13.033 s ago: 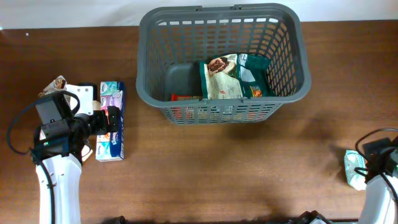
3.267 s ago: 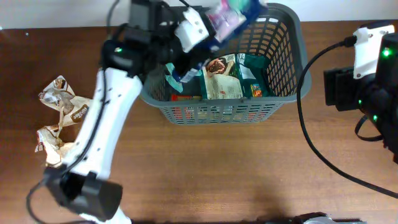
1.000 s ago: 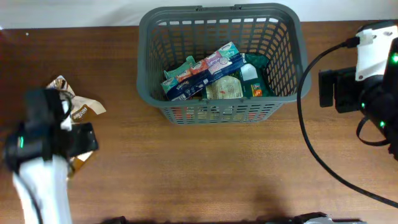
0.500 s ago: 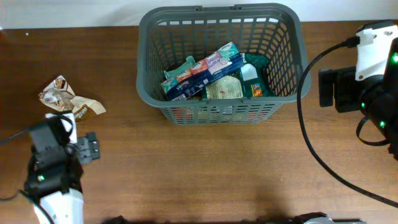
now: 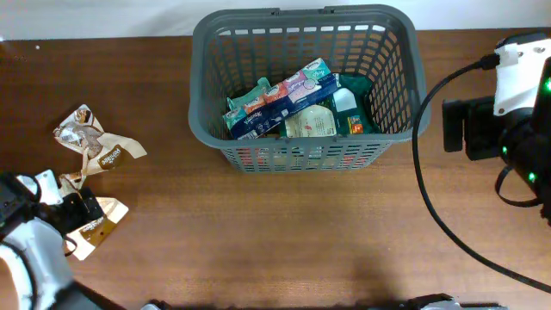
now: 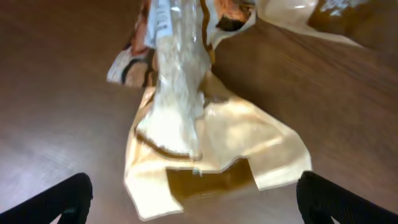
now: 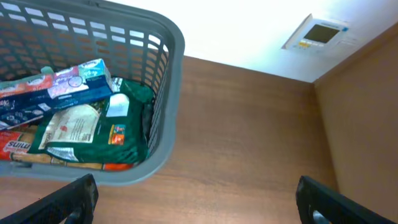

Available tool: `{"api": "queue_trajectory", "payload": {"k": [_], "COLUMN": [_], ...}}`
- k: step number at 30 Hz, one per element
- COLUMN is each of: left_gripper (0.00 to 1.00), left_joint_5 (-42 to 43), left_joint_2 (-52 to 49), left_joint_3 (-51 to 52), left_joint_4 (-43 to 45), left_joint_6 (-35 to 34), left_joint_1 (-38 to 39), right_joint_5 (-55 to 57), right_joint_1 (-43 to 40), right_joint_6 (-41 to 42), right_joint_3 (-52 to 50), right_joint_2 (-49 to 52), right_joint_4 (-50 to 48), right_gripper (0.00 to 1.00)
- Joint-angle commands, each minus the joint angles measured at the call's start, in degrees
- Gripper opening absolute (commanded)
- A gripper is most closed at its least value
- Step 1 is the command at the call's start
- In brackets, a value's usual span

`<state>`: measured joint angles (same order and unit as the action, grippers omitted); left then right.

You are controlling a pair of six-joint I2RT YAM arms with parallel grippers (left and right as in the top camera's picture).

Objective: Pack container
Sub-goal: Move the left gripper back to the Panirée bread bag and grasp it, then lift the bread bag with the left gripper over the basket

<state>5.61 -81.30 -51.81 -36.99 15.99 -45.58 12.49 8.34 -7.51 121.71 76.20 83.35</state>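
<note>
A dark brown wooden table (image 5: 284,232) with fine grain spans the scene under soft, even light. Behind its far edge rises a plain white wall (image 7: 249,31) carrying a small white panel (image 7: 318,32) (with a greyish screen).

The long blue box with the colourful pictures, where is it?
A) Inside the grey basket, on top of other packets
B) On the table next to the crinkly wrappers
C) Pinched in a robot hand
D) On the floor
A: the overhead view shows the long blue box lying slantwise inside the grey basket, resting on top of the green packet and the other packets there.
</note>
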Motion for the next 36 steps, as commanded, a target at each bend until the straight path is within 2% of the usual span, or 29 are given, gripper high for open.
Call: {"api": "queue_trajectory", "payload": {"k": [1, 8, 15, 16, 21, 22, 24, 27, 31, 36], "left_gripper": [0.99, 1.00, 0.99, 0.96, 0.68, 0.52, 0.29, 0.02, 0.01, 0.02], "left_joint_5": [2.2, 1.9, 1.1, 1.1, 2.2, 2.3, 2.4, 2.6, 3.8, 13.6], "left_joint_2": [-4.1, -11.7, -18.5, -19.3, -22.3, -22.7, -23.2, -23.3, -23.2, -20.9], "left_joint_3": [0.3, 0.3, 0.3, 0.3, 0.3, 0.3, 0.3, 0.3, -0.1, -6.7], "left_joint_4": [2.4, 9.9, 16.0, 16.7, 18.6, 18.8, 18.8, 19.0, 18.8, 13.7], "left_joint_6": [3.1, 9.4, 9.4, 9.4, 9.4, 9.4, 9.4, 9.1, 7.6, 7.6], "left_joint_1": [-0.3, -0.3, -0.3, -0.3, -0.3, -0.3, -0.3, -0.3, -0.3, 0.8], "right_joint_5": [-0.5, -0.5, -0.5, -0.5, -0.5, -0.5, -0.5, -0.5, -0.4, -0.3], "right_joint_1": [-0.1, -0.1, -0.1, -0.1, -0.1, -0.1, -0.1, -0.1, -0.1, -0.1], "right_joint_6": [0.4, 0.5, 0.5, 0.5, 0.5, 0.5, 0.5, 0.5, 0.4, 0.5], "right_joint_3": [0.0, 0.0, 0.0, 0.0, 0.0, 0.0, 0.0, 0.0, 0.0, 0.0], "right_joint_2": [-1.0, -1.0, -1.6, -1.8, -2.9, -3.1, -3.4, -3.7, -4.2, -4.6], "right_joint_4": [0.1, 0.7, 1.6, 1.7, 2.0, 2.0, 2.0, 2.3, 3.3, 3.4], "right_gripper": [0.99, 0.99, 0.99, 0.99, 0.99, 0.99, 0.99, 0.99, 0.99, 0.99]}}
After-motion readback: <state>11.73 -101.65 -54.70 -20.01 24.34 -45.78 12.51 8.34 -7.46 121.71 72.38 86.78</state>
